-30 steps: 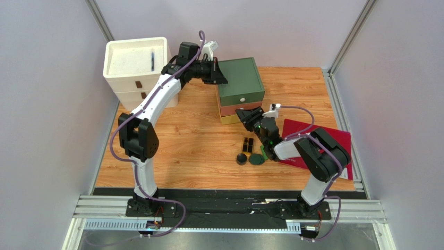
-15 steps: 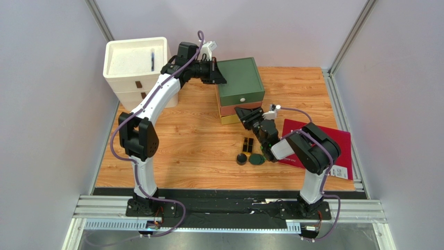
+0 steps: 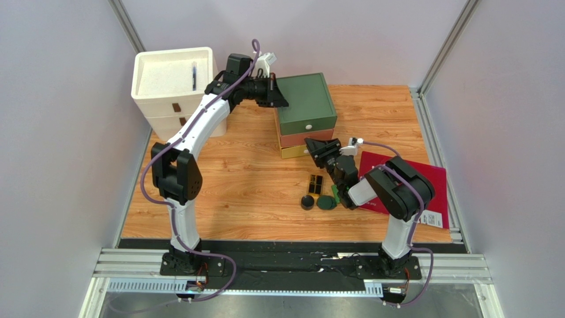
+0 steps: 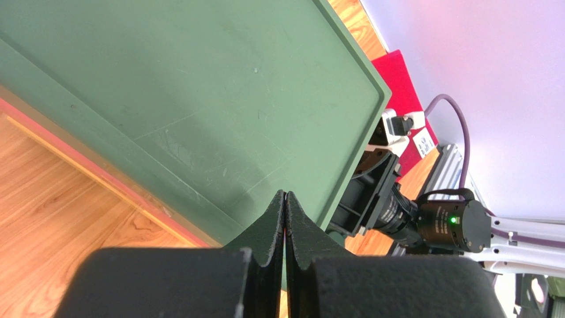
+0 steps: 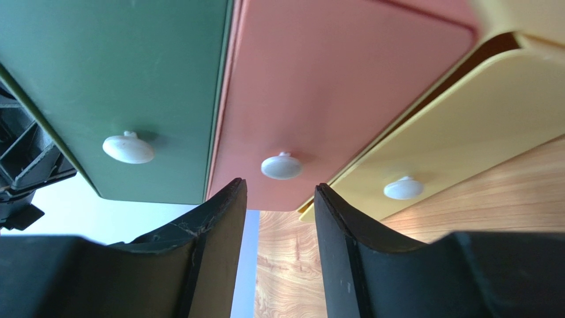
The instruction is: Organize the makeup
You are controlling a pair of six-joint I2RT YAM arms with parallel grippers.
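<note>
Nearest on the wood-grain table [image 3: 232, 185], a round black jar [image 3: 307, 202] and a dark green round compact [image 3: 325, 203] lie side by side. A black-and-gold rectangular case [image 3: 315, 183] sits just behind them, and a bright green stick [image 3: 335, 193] is half hidden by the right arm. The flat red folder [image 3: 424, 175] bears a white label [image 3: 431, 217] too small to read. The right end effector [image 5: 280, 192], fingers apart, faces the pink drawer's white knob [image 5: 281, 165]. Farther back, the left end effector [image 4: 285, 199], fingers together on nothing, is at the smooth green top of the drawer unit [image 4: 199, 86].
</note>
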